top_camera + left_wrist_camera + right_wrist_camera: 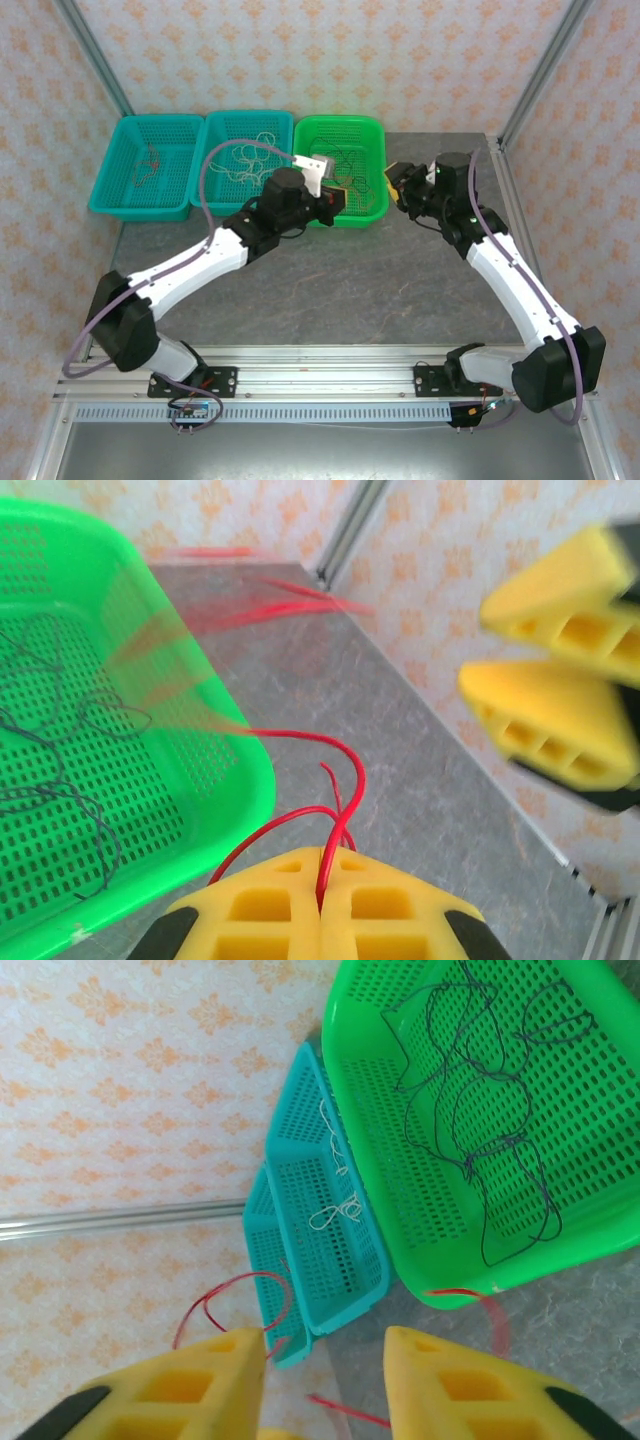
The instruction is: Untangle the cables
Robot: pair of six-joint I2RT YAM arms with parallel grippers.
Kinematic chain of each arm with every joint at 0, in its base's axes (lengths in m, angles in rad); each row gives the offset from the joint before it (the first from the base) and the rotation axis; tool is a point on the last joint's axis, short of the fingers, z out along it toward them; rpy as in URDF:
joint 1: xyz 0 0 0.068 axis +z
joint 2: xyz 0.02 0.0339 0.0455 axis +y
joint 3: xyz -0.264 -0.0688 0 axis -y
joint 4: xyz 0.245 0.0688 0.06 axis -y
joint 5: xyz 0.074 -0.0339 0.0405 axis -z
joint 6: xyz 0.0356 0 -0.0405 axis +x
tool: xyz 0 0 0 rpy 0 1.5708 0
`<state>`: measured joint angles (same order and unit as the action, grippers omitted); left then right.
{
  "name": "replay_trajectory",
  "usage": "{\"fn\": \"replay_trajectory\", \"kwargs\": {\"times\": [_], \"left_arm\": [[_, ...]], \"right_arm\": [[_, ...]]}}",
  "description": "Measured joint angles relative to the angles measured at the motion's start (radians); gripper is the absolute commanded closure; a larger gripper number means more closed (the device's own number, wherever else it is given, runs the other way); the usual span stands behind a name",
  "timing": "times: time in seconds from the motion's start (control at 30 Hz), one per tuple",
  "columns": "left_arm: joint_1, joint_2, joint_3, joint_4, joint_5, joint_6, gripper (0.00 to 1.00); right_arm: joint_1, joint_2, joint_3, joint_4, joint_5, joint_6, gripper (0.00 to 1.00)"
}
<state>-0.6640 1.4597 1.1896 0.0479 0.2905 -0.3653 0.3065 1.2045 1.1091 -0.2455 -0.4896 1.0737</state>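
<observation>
Top view: grey mottled stone-look table (330, 290); walls (300, 50) papered cream with an orange floral print; metal posts (95, 55) at the back corners; slotted rail (300, 412) along the near edge. Three baskets in a row at the back, side by side: left basket (140, 208) with a reddish cable (150, 160); middle basket (250, 115) with white cables (250, 150); green basket (380, 170) with black cables (345, 160). My left gripper (338, 197) is at the green basket's near rim; my right gripper (397, 183) is just right of that basket; jaws too small to read here.

Left wrist view: my left jaws are pressed together on a red cable (300, 780); it loops up out of the pinch over bare table, just beside the green basket's corner; more red streaks farther off, blurred. Black cables lie loose on the basket floor. My right gripper shows at the right edge, blurred, with a gap between its fingers; papered wall and a post behind.

Right wrist view: my right jaws stand apart, nothing clamped. A red loop sits by my left finger (230, 1380); contact unclear. A red strand lies low in the gap. Green basket ahead with black cables; middle basket beside it with white cables; wallpaper beyond, crossed by a metal bar (100, 1222).
</observation>
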Motion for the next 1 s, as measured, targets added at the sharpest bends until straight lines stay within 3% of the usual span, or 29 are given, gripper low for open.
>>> {"fn": "replay_trajectory", "kwargs": {"times": [0.17, 0.23, 0.47, 0.73, 1.0], "left_arm": [[0.023, -0.109, 0.016, -0.054, -0.04, 0.045, 1.0], [0.07, -0.143, 0.035, -0.078, -0.037, 0.054, 1.0], [0.406, -0.128, 0.222, -0.247, -0.058, 0.078, 1.0], [0.815, 0.121, 0.445, -0.33, -0.059, 0.05, 1.0], [0.993, 0.486, 0.686, -0.49, -0.06, -0.029, 1.0]], "right_arm": [[0.0, -0.063, -0.063, 0.015, -0.035, -0.043, 0.56], [0.0, -0.085, -0.082, 0.045, -0.056, -0.058, 0.56], [0.041, -0.093, -0.094, 0.174, -0.126, -0.114, 0.54], [0.064, -0.093, -0.1, 0.211, -0.147, -0.142, 0.53], [0.064, -0.1, -0.109, 0.184, -0.142, -0.153, 0.52]]}}
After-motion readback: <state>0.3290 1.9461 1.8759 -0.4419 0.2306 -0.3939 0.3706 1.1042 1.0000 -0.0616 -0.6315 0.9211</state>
